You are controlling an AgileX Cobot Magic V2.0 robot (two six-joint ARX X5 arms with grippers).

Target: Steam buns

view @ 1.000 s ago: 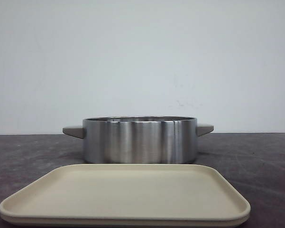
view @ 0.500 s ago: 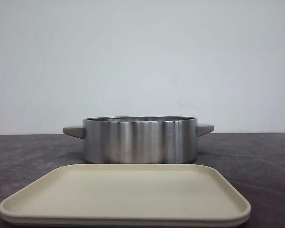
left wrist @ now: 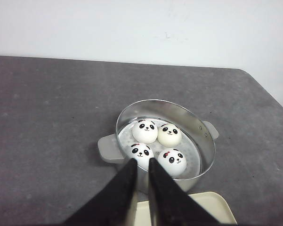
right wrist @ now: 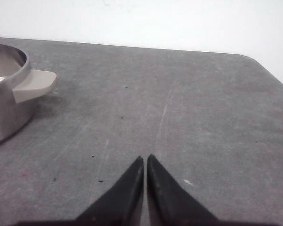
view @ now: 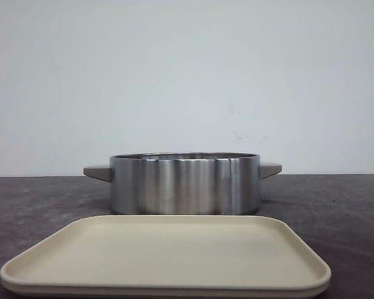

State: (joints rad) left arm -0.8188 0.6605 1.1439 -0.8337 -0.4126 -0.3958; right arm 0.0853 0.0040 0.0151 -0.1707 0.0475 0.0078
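Buns (left wrist: pixel 156 145), four smooth white panda domes in shiny steel pot (view: pixel 185 184), matte beige tray (view: pixel 166 258) by counter's front edge, left gripper (left wrist: pixel 141 165) and right gripper (right wrist: pixel 145 161) pinched closed, holding nothing.

The counter (view: pixel 348 205) is a dark grey, scuffed surface running across the lower part of the front view. A round steel pot (view: pixel 185 184) with two beige side handles stands on it at centre frame. A beige rectangular tray (view: pixel 168 256) lies flat on it along the bottom edge, just in front of the pot.
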